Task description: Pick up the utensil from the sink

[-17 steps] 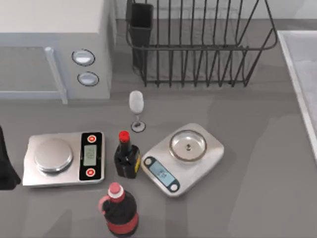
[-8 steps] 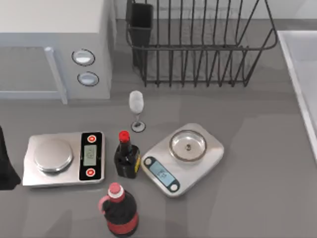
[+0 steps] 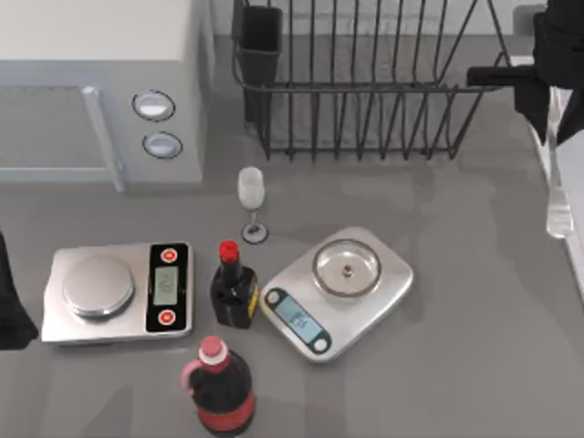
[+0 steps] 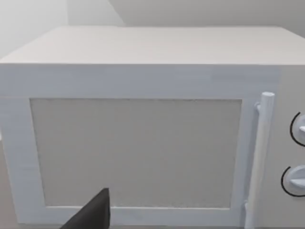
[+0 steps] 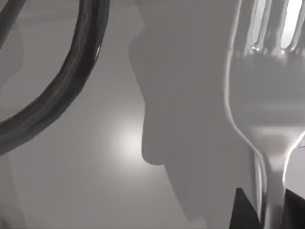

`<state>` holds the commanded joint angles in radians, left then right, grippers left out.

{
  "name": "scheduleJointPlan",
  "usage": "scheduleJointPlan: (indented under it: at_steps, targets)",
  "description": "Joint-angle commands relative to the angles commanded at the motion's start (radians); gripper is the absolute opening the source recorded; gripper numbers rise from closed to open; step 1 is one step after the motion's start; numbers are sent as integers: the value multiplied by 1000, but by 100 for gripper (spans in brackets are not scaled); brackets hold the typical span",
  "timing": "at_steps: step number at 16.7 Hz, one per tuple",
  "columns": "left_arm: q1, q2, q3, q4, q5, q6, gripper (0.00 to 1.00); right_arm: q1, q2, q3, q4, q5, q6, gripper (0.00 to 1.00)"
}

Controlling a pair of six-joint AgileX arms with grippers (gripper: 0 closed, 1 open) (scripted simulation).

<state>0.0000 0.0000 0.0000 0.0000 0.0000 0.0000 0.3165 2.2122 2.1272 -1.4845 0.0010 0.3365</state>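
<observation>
My right gripper (image 3: 553, 123) is at the table's far right, over the sink's rim (image 3: 573, 269), and is shut on the utensil. The utensil (image 3: 557, 196) is a shiny silver fork that hangs lifted above the pale basin, one end pointing toward the table's front. In the right wrist view the fork (image 5: 267, 95) is close up. Its tines point away from the gripper and its slim handle passes between my right gripper's (image 5: 271, 214) dark fingers (image 5: 243, 212). My left arm (image 3: 11, 301) is parked at the table's left edge. One dark finger (image 4: 90, 214) of its gripper faces the microwave.
A black wire dish rack (image 3: 365, 82) stands at the back, just left of my right arm; one of its wires (image 5: 71, 71) curves close by. A white microwave (image 3: 100, 82), a wine glass (image 3: 251, 196), two kitchen scales (image 3: 119, 292) (image 3: 338, 287) and two dark bottles (image 3: 233, 287) (image 3: 219, 388) occupy the left and middle.
My right arm has come into the top view at the back right, holding the fork lifted over the sink's rim. Nothing else moved.
</observation>
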Motion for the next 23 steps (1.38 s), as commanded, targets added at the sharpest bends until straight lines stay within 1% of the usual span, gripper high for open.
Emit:
scheduleJointPlan:
  at_steps: [2, 4, 7, 8, 10, 13, 18, 20, 23]
  targets:
    - [0, 0, 0, 0, 0, 0, 100, 75, -34, -7, -29, 1, 74, 0]
    - [0, 0, 0, 0, 0, 0, 100, 107, -53, -13, -41, 2, 106, 0]
    - [0, 0, 0, 0, 0, 0, 100, 109, -54, -14, -42, 2, 108, 0]
    - [0, 0, 0, 0, 0, 0, 100, 87, -45, -13, -39, 29, 123, 0]
    - [0, 0, 0, 0, 0, 0, 100, 88, -44, -29, -23, 28, 122, 0]
    - [0, 0, 0, 0, 0, 0, 100, 94, -46, -127, 75, 21, 119, 0]
    - [0, 0, 0, 0, 0, 0, 100, 108, -43, -377, 332, 7, 113, 0]
    - [0, 0, 0, 0, 0, 0, 100, 111, -43, -426, 381, 3, 112, 0]
    - [0, 0, 0, 0, 0, 0, 100, 112, -43, -435, 390, 2, 111, 0]
